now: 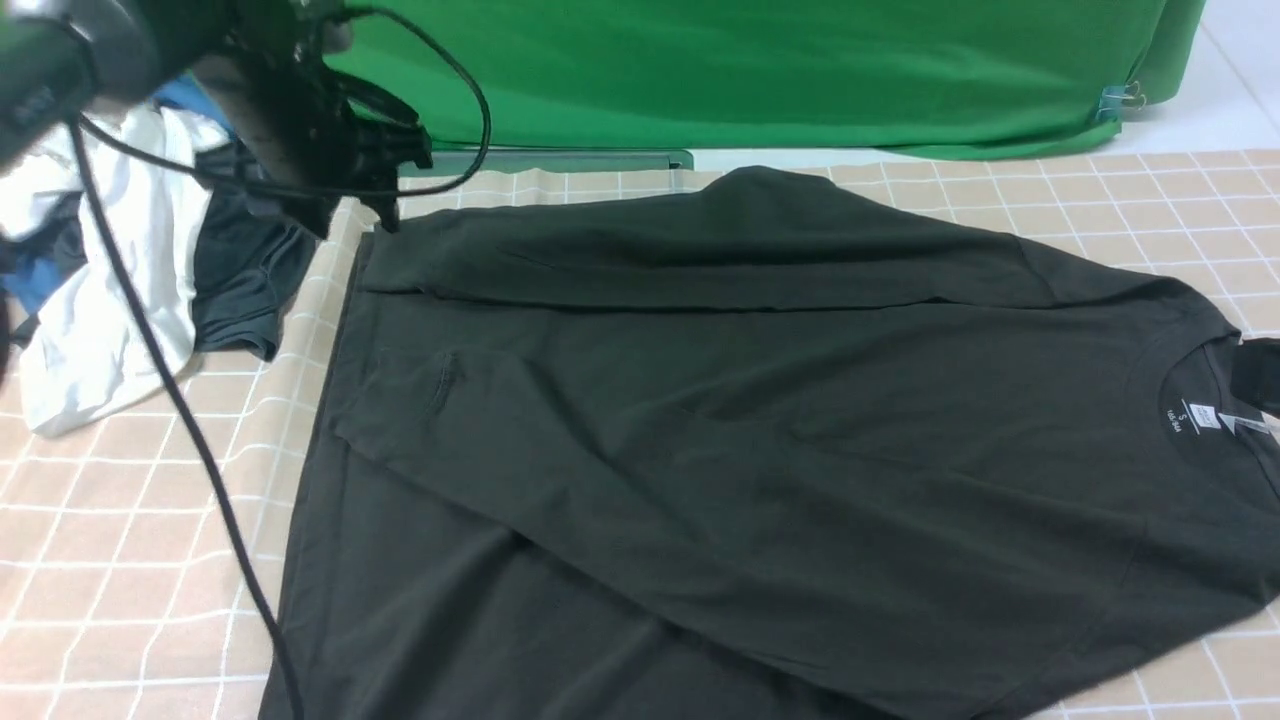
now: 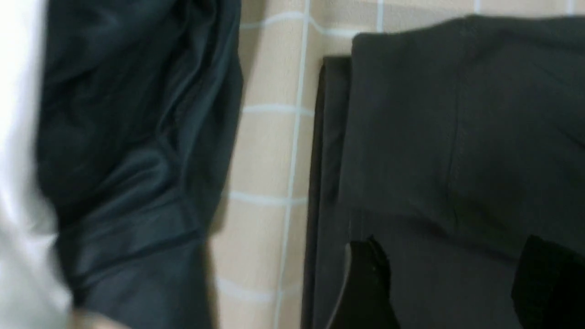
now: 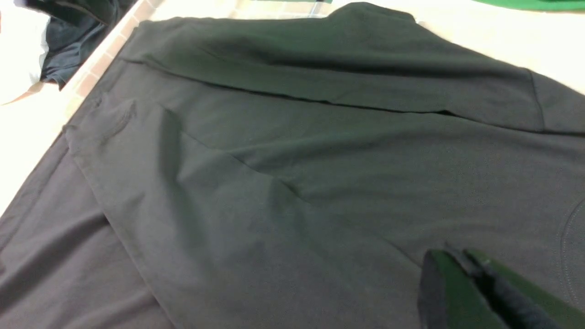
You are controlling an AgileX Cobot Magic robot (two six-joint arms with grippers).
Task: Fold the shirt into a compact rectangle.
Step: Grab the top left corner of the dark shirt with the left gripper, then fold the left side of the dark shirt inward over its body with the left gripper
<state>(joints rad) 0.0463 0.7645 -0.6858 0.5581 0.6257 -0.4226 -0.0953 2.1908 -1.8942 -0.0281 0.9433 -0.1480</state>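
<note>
fingertips of my left gripper (image 2: 457, 288) sit nearest, spread apart and empty over the hem corner of the shirt (image 1: 760, 420), upper left of the front frame. its long axis runs left to right, collar at right, where my right gripper (image 3: 454, 265) looks pinched closed on nothing. a dark grey garment (image 1: 250, 280) and a white garment (image 1: 100, 330) lie just beside that hem.

left arm (image 1: 70, 60): raised at far left, motion-blurred, reaching forward | left gripper (image 1: 392, 200): tips angled downward, fingers (image 2: 365, 283) spread wide apart | right gripper (image 3: 454, 262): low at the right, only the tips in view, jaws pressed close together, pointing forward and left
</note>
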